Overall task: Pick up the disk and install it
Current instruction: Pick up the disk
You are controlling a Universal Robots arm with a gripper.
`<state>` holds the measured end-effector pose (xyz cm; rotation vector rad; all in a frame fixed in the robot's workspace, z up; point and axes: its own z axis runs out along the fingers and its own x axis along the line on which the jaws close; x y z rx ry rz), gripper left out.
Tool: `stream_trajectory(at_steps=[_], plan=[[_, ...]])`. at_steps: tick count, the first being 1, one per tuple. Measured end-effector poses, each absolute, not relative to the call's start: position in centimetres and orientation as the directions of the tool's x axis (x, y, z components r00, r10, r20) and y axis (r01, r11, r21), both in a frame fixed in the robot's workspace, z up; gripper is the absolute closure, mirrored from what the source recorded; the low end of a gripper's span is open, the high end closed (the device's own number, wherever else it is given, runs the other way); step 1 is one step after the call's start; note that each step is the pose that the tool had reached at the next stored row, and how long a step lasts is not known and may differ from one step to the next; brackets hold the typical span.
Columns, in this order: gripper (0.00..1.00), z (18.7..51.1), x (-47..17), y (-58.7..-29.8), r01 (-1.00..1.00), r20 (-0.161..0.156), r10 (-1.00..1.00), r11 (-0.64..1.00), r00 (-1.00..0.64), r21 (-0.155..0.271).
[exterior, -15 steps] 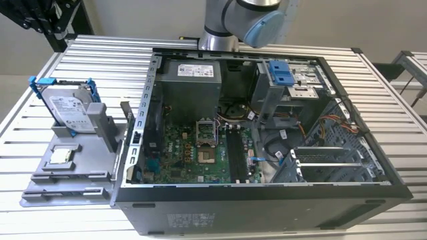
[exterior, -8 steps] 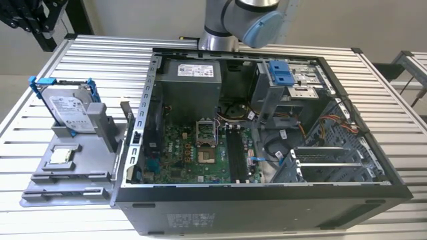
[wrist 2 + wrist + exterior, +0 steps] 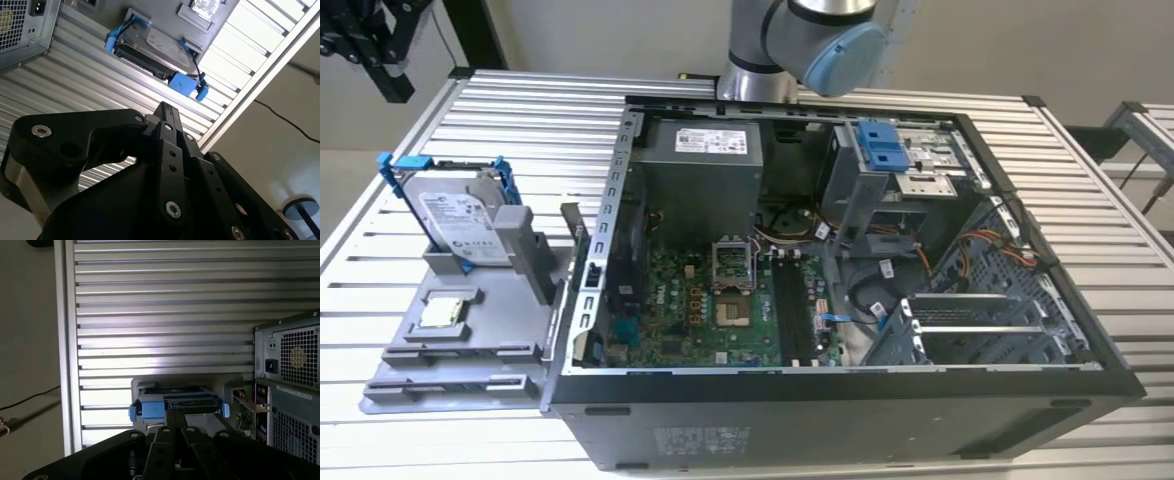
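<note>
Since the disk (image 3: 458, 225) stands on edge in the grey holder (image 3: 494, 362) on the table (image 3: 520, 110), at the exterior view's left of the open computer case (image 3: 854, 385), I judge that no part of the job is done yet. Its blue bracket is untouched and nothing grips it. In the second wrist view I see the pincer (image 3: 166, 107) (image 3: 176, 415) aimed toward the disk (image 3: 155, 47) (image 3: 192, 403) but apart from it, with bare table slats between the black fingertips and the drive. The fingers look drawn close together, and they carry nothing. In the exterior view I can make out a joint of the arm (image 3: 814, 40) behind the far side of the case. A small square chip (image 3: 443, 310) lies flat in the same holder, nearer the camera than the disk, and is no part of my task. Inside the case, the metal drive cage with a blue latch (image 3: 883, 145) on top sits toward the far corner, and I see no drive with a blue bracket seated anywhere in there. By my reckoning, both the pick-up and the installing remain to be done.
</note>
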<state>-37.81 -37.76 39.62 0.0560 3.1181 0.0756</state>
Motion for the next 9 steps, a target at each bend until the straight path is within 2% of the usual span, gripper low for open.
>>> stream_trajectory(at_steps=[9], plan=[[1.00, 39.6, -39.4, -37.8, 0.016, -0.021, 0.017, 0.999, -1.000, 0.049]])
